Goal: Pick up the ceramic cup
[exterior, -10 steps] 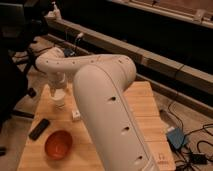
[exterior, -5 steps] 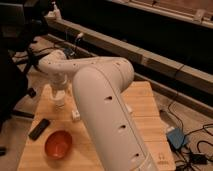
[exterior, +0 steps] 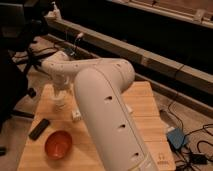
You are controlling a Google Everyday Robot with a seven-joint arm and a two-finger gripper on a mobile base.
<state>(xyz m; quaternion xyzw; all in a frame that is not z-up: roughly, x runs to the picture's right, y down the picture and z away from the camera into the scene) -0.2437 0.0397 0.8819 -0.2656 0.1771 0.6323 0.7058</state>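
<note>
Light wooden table (exterior: 145, 107) in a dim room; at ten o'clock, the hand (exterior: 60, 98) sits over the small white ceramic cup (exterior: 60, 104), grip state unclear.

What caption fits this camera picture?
Robot gripper reaches down at the ceramic cup on the wooden table, near a red bowl.

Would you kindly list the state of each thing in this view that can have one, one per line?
gripper: lowered at the far left part of the table, right over the ceramic cup.
ceramic cup: upright on the table, partly hidden by the gripper.
red bowl: upright, open side up, nothing seen in it.
dark flat object: lying flat near the left edge.
wooden table: bearing all of these.
</note>
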